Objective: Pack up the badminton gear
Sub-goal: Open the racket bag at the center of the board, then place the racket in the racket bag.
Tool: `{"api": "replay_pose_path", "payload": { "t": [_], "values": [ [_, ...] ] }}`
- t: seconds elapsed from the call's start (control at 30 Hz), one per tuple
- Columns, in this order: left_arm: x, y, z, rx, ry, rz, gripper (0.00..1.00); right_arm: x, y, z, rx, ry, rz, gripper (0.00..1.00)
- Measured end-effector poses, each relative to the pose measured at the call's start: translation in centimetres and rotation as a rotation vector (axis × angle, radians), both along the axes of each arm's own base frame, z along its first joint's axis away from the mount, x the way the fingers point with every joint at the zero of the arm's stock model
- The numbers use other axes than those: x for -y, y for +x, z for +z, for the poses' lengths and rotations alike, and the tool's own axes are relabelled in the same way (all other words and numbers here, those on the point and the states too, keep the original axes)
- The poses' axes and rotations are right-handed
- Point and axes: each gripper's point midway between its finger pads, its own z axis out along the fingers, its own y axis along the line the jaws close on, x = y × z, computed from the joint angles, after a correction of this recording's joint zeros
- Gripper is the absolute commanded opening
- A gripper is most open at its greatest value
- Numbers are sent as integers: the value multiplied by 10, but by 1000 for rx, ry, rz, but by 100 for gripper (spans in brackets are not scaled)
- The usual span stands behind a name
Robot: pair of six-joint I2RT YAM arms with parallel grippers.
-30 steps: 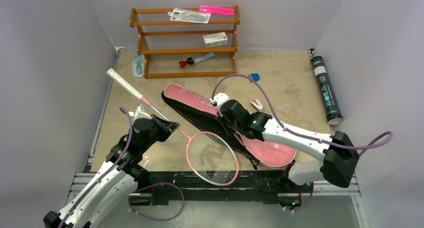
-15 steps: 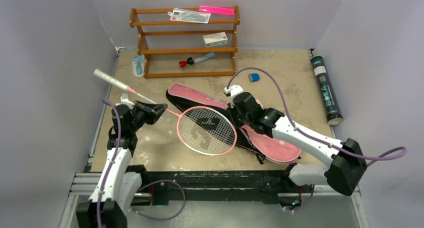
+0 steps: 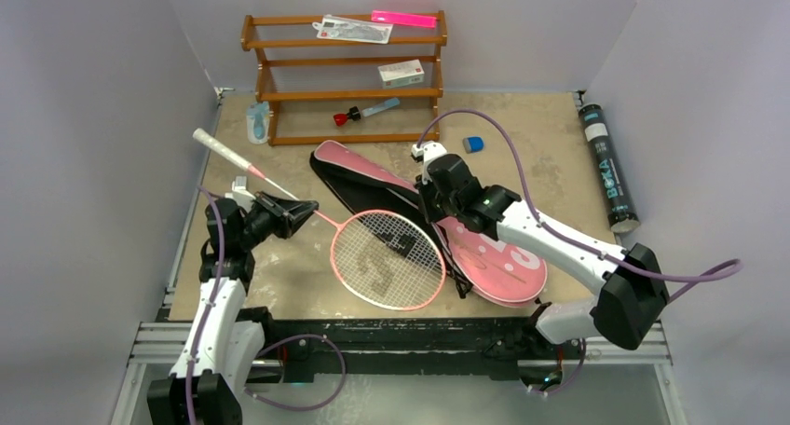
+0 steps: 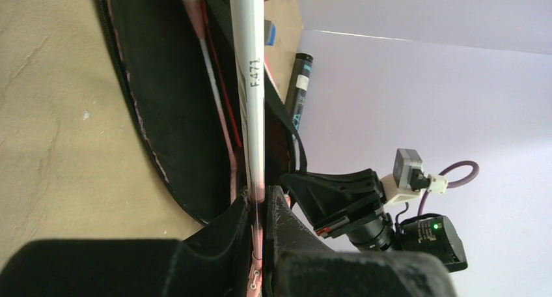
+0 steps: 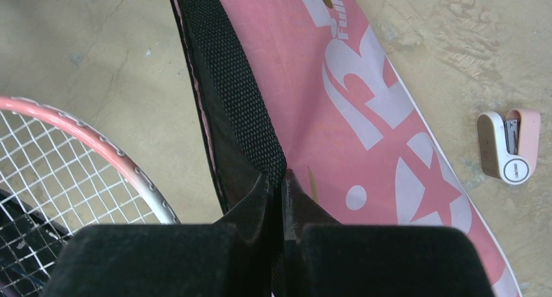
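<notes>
Racket shaft is clamped between the narrow fingers of the left gripper. Its head reaches ahead over the black opening of the bag, and the white handle sticks out behind, up-left. Right gripper is pinched tight on the bag's black edge, apparently lifting the mouth. Likely trouble: the thin shaft could twist or slide in that pinch, tipping the head so its frame snags the lip. If the edge slips from the right fingers, the mouth would drop closed against the head.

racket overlaps bag; tube far right
</notes>
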Motion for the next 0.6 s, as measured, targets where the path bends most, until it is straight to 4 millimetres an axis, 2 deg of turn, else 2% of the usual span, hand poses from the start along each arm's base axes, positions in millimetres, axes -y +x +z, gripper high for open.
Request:
{"api": "replay_pose_path", "payload": {
  "t": [0.2, 0.6],
  "values": [
    [-4, -4, -12, -41, 36, 22, 0, -2, 2, 1, 2, 6, -2, 0],
    [-10, 6, -30, -97, 38, 58, 0, -10, -3, 5, -7, 44, 35, 0]
  ]
}}
